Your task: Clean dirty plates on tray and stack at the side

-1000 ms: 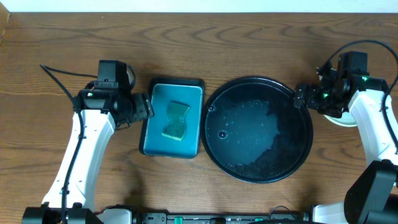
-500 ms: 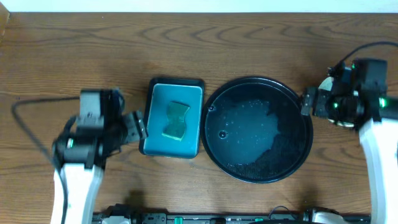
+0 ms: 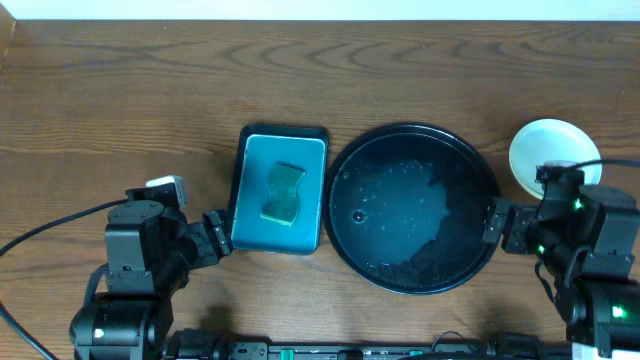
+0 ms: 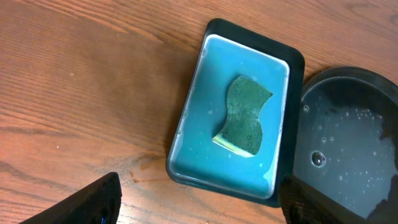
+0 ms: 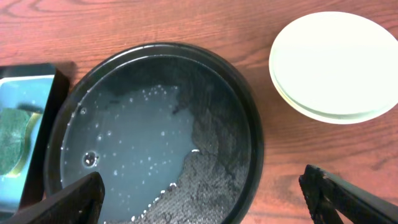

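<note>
The large round black tray (image 3: 470, 170) sits right of centre, wet with bubbly water and with no plates on it; it also shows in the right wrist view (image 5: 245, 124) and the left wrist view (image 4: 373, 93). A stack of pale mint-white plates (image 3: 545, 150) stands on the table at the far right, clean on top, also in the right wrist view (image 5: 329, 62). No yellow plate shows. My left gripper (image 3: 215, 240) is open and empty, near the front left. My right gripper (image 3: 500, 228) is open and empty, beside the tray's right rim.
A rectangular teal tray (image 3: 255, 220) holding a green sponge (image 3: 284, 192) lies left of the black tray, touching it; both show in the left wrist view, tray (image 4: 186, 130) and sponge (image 4: 244, 115). Bare wooden table lies all round.
Both arms have drawn back toward the table's front edge. The right arm moved off the plate stack, which now shows uncovered. The trays and sponge have not moved.
</note>
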Controlling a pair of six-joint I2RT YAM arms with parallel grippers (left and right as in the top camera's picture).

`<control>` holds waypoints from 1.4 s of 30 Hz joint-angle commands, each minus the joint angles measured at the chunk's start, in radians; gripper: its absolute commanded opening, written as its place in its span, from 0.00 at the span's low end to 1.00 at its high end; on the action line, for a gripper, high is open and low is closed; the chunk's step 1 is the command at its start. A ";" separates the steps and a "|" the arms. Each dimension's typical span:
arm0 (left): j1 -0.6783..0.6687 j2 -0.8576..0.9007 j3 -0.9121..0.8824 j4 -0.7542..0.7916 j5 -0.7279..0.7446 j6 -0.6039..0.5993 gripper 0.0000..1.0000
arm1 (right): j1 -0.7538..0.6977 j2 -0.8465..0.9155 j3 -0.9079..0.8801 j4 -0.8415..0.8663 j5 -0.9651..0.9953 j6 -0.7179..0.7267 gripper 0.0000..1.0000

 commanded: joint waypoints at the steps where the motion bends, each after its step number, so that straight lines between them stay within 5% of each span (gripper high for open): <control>1: 0.003 0.003 -0.011 -0.003 0.005 0.016 0.82 | 0.005 -0.010 -0.006 -0.019 0.010 -0.009 0.99; 23: 0.003 0.003 -0.011 -0.003 0.005 0.016 0.82 | 0.007 -0.036 -0.016 -0.019 0.009 -0.009 0.99; 30: 0.003 0.003 -0.011 -0.003 0.005 0.016 0.82 | 0.007 -0.169 -0.135 0.215 0.010 -0.040 0.99; 42: 0.003 0.003 -0.011 -0.003 0.005 0.016 0.82 | 0.026 -0.624 -0.647 0.896 0.009 -0.032 0.99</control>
